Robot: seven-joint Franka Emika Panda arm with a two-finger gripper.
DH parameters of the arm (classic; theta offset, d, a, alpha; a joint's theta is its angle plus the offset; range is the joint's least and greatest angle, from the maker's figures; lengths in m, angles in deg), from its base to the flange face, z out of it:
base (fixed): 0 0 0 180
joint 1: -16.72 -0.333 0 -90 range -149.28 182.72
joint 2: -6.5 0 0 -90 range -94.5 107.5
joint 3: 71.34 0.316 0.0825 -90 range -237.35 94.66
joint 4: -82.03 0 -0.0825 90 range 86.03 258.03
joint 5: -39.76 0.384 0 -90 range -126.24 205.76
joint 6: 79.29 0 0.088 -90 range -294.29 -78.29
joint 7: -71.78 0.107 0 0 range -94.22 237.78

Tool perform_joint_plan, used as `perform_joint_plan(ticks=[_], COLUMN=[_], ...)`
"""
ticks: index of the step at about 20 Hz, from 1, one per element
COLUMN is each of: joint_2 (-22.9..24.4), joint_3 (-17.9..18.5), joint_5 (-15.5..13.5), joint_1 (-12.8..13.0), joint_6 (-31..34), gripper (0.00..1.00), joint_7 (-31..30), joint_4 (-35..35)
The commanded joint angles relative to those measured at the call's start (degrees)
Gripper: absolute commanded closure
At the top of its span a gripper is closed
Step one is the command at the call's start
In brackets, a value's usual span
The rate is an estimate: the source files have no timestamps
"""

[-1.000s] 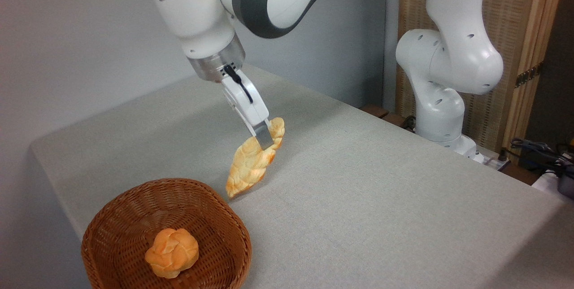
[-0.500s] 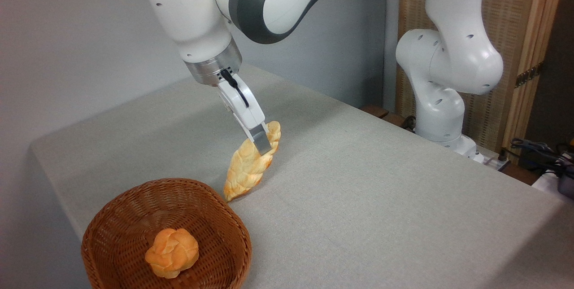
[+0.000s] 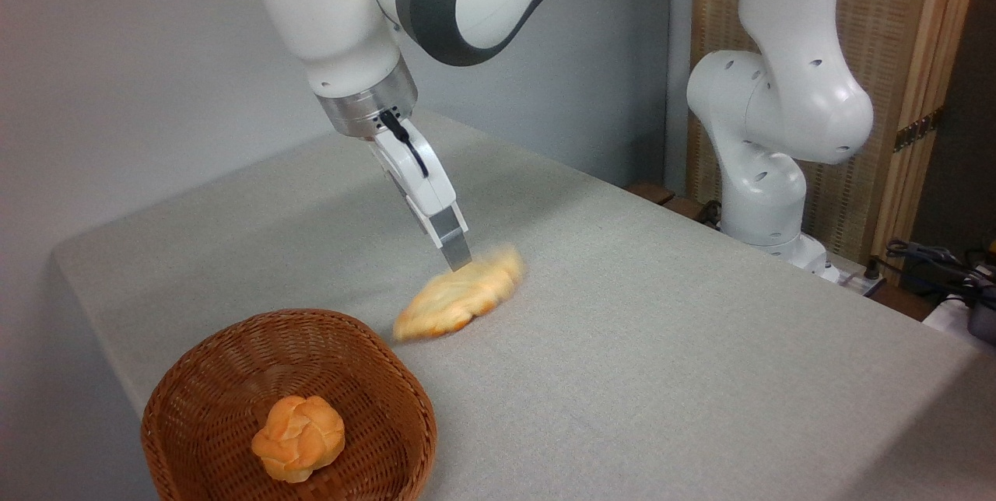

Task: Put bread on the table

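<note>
- Bread [image 3: 459,296], a long, flat, pale golden braided loaf with darker orange ends, lies low on the light grey, cloth-covered table [image 3: 661,345], just beyond the rim of the brown woven wicker basket [image 3: 198,415].
- Its long axis runs from lower left to upper right in the picture: one orange tip points toward the basket, the other end points away toward the far right side of the table.
- The loaf is smeared by motion blur, so its braid pattern and exact outline are hard to make out, and I cannot tell whether it rests fully flat on the cloth.
- The white two-finger gripper [image 3: 457,258] of the robot arm hangs tilted just above the loaf's upper middle, fingertips down.
- Only one grey fingertip shows clearly; the other is hidden behind it, so I cannot tell how far apart the fingers stand.
- No part of the loaf is seen between the fingertips, though the tip is very near the blurred upper edge of the loaf and contact cannot be ruled out.
- A small round orange knotted bun [image 3: 298,439] sits inside the basket, well apart from the loaf.
- The basket's lower edge is cut off by the bottom of the picture.
- The arm's upper links run out of the top of the picture.
</note>
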Motion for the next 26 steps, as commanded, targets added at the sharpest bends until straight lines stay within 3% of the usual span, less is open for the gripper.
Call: perform_joint_plan(ticks=[1,6,13,20,24,26], joint_2=[0.3,0.2,0.1,-0.9,-0.8,-0.6], joint_3=[0.2,0.2,0.3,0.8,1.2,1.3], joint_5=[0.1,-0.2,0.2,1.6,2.0,3.5], joint_1=[0.4,-0.3,-4.6,-4.7,-4.2,-4.0], joint_6=[0.5,0.7,0.7,3.0,3.3,2.8], gripper=[0.0,0.0,0.0,0.0,0.0,0.0], joint_7=[0.1,-3.1,-6.5,-6.9,-6.9,-7.0], joint_4=[-0.6,-6.5,-15.4,-20.2,-19.9,-19.5])
